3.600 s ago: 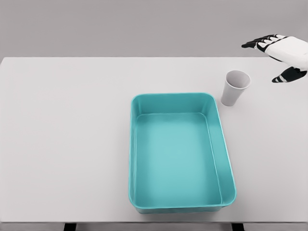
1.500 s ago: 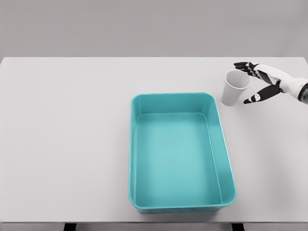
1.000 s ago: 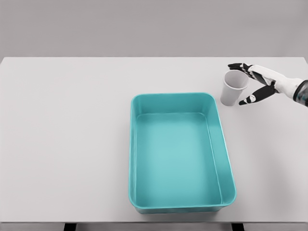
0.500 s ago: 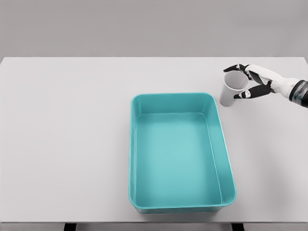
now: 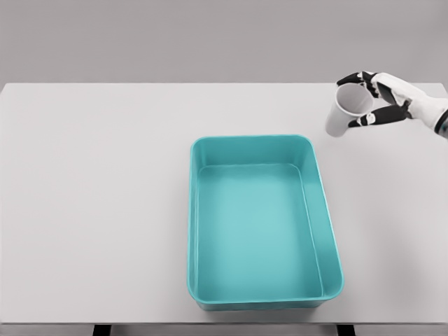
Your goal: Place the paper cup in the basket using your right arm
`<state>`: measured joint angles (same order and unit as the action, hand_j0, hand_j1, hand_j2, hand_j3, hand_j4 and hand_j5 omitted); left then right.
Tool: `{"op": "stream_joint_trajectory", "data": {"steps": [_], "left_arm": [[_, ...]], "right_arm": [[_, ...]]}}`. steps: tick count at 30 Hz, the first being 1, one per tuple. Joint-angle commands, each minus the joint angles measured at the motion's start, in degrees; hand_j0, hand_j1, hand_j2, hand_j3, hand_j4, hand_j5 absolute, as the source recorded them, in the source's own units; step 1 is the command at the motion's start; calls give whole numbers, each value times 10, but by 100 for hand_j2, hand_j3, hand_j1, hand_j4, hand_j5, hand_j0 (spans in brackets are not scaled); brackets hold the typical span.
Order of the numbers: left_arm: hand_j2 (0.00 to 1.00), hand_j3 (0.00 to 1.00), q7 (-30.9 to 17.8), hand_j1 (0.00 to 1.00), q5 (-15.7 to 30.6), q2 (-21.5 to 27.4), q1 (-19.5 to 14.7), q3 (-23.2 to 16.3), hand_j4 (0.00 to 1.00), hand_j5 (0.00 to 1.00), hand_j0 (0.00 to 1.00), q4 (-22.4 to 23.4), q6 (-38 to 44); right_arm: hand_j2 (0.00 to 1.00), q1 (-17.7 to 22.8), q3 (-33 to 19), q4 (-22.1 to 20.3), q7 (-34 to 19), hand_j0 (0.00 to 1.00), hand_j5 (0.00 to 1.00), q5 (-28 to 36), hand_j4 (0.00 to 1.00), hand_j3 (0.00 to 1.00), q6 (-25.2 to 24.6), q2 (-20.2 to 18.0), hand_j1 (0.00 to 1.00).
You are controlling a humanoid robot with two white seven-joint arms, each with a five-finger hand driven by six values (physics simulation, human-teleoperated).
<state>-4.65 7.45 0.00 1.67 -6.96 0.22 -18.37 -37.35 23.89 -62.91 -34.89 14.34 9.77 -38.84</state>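
A white paper cup (image 5: 344, 112) hangs tilted above the table at the far right, its open mouth turned up and to the right. My right hand (image 5: 371, 98) is shut on it, black fingers wrapped round the upper rim and thumb under its side. The teal basket (image 5: 320, 210), a rectangular bin with nothing in it, lies on the table in the middle, below and to the left of the cup. My left arm is out of view.
The white table (image 5: 98, 196) stretches wide to the left of the basket, its front edge running along the bottom of the picture. A grey wall stands behind the far edge.
My right hand closed around the cup and lifted it off the table, moving it slightly up and right. The cup now tilts. The basket has stayed put.
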Motion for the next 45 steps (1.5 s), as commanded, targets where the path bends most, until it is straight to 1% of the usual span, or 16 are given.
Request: {"op": "stream_joint_trajectory", "data": {"steps": [1,6,8,9,13,16,20,23,24,26,29,33,35,38,40,45], "left_arm": [[100,100,0,100,0,0,0,0,100,100,100,0,0],[100,100,0,100,0,0,0,0,100,100,100,0,0],[100,100,0,100,0,0,0,0,100,100,100,0,0],[100,100,0,100,0,0,0,0,100,100,100,0,0],[100,100,0,100,0,0,0,0,100,100,100,0,0],[100,100,0,100,0,0,0,0,100,100,100,0,0],[100,100,0,100,0,0,0,0,100,100,100,0,0],[100,100,0,100,0,0,0,0,100,100,100,0,0],[100,100,0,100,0,0,0,0,100,100,100,0,0],[100,100,0,100,0,0,0,0,100,100,100,0,0],[100,100,0,100,0,0,0,0,100,100,100,0,0],[100,100,0,100,0,0,0,0,100,100,100,0,0],[100,100,0,100,0,0,0,0,100,100,100,0,0],[100,100,0,100,0,0,0,0,100,100,100,0,0],[100,100,0,100,0,0,0,0,100,100,100,0,0],[100,100,0,100,0,0,0,0,100,100,100,0,0]], "right_arm": [[62,0,-19,-22,-1,62,62,3,62,62,1,-1,62],[62,7,-23,-72,-1,62,62,3,62,62,1,-4,62],[62,17,-43,-92,-1,62,62,3,62,62,0,-4,62],[62,25,-52,-120,-1,62,62,3,62,62,0,-10,62],[63,31,-52,-182,-1,63,63,2,63,63,0,-11,63],[63,32,-60,-211,-1,63,63,2,63,63,-1,-16,63],[63,48,-57,-270,-1,63,63,2,63,63,-1,-19,63],[63,58,-34,-310,-1,63,63,-1,63,63,0,-19,63],[63,58,-18,-318,-1,63,63,-3,63,63,0,-22,63],[63,59,-7,-323,-1,63,63,-5,63,63,1,-24,63],[63,62,19,-324,-1,63,63,-12,63,63,23,-28,63],[63,71,40,-327,-1,63,63,-43,63,63,48,-28,63],[63,71,53,-349,-1,63,63,-63,63,63,51,-29,63],[63,71,68,-369,-1,63,63,-84,63,63,52,-28,63],[63,71,73,-374,-1,63,63,-92,63,63,52,-27,63],[63,71,101,-375,-1,63,63,-142,63,63,58,-27,63]]}}
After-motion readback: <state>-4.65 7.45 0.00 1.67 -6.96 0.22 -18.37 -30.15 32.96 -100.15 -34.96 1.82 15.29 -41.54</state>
